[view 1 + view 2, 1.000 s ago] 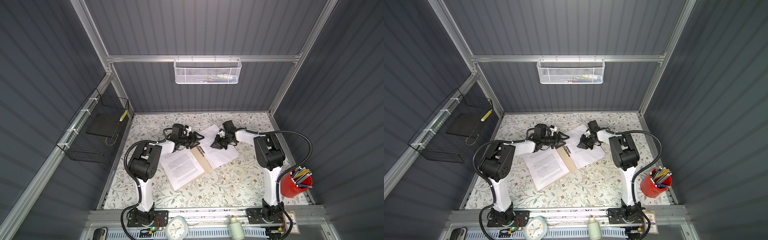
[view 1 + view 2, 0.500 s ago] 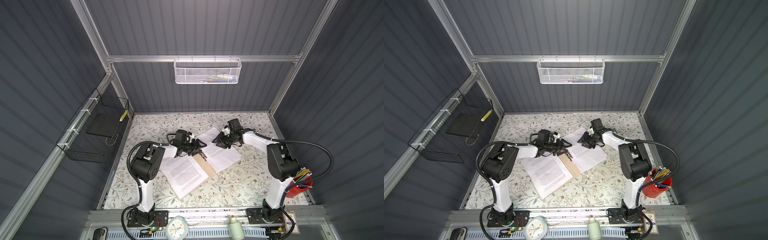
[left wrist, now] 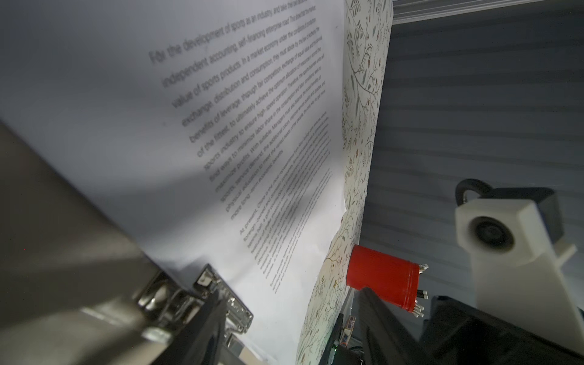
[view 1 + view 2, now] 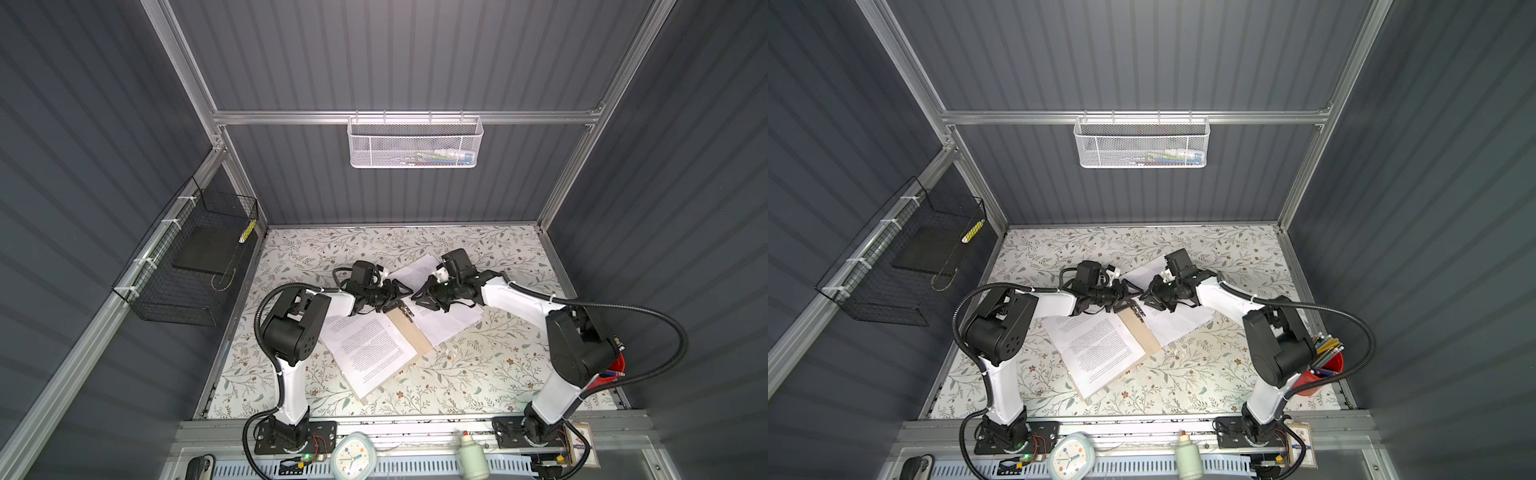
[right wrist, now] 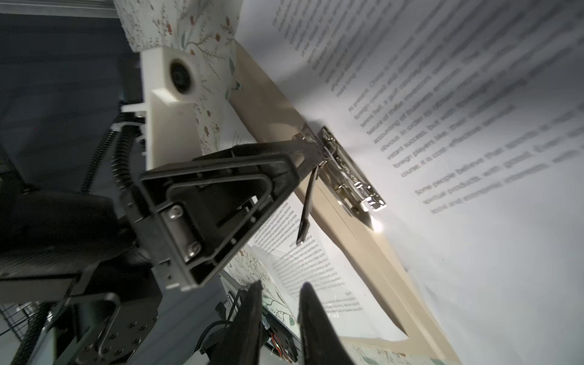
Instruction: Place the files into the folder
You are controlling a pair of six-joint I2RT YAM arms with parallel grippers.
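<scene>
Both top views show the folder lying open mid-table with files on it, its metal clip right at the left gripper, fingers spread, while the right gripper, fingers a little apart and empty, sits just beside.

Files atop folder, table ctr

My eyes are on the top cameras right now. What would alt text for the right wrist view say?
The left gripper's finger appears to touch the end of the metal clip on the tan folder, with printed white sheets lying on either side of the folder's spine. In the foreground, the right gripper has its jaws slightly apart with nothing between them.
</scene>
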